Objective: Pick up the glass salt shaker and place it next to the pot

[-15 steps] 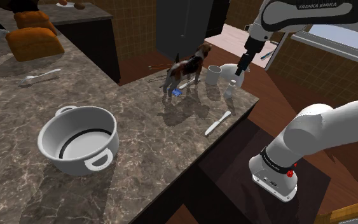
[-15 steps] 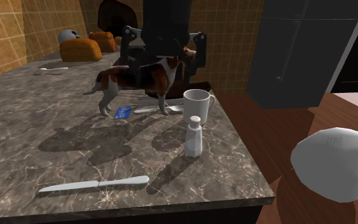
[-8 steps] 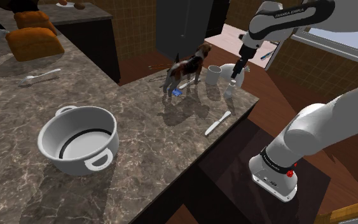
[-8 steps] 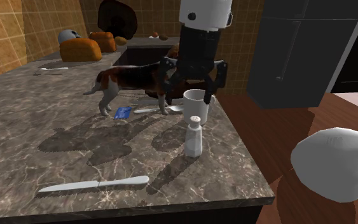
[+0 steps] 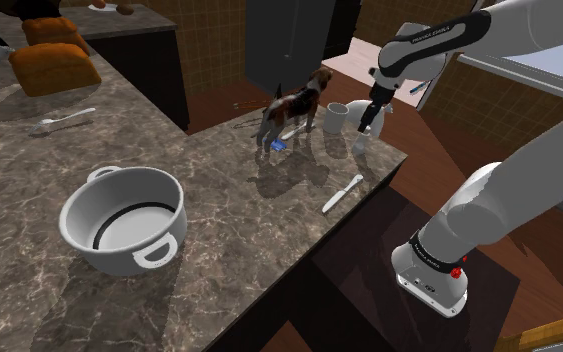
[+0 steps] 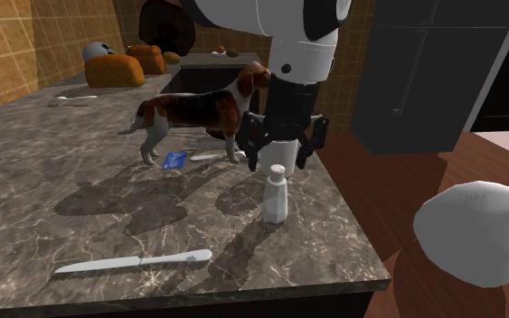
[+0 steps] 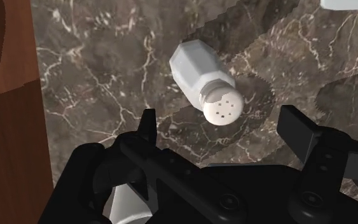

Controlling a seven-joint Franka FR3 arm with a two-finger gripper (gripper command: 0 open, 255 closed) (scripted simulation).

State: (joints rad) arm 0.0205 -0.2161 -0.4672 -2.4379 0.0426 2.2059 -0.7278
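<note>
The salt shaker [image 5: 361, 144] [image 6: 275, 198] [image 7: 199, 71] is white with a holed cap and stands upright near the counter corner, at the shoulder view's right. My black gripper [image 5: 366, 123] [image 6: 279, 165] [image 7: 220, 121] hangs open just above its cap, one finger on either side, touching nothing. The grey two-handled pot [image 5: 119, 252] sits far off, toward the shoulder view's lower left.
A dog figurine [image 5: 294, 104] [image 6: 193, 109] and a white mug [image 5: 337, 117] stand close beside the shaker. A knife [image 5: 342, 193] [image 6: 135, 263] lies near the counter's edge, and a blue card [image 6: 174, 160] by the dog. Bread loaves [image 5: 54, 68] and a spoon [image 5: 61, 121] lie further back.
The arm has come down and the gripper has dropped from beside the mug to just over the shaker's cap. Its fingers stayed open.
</note>
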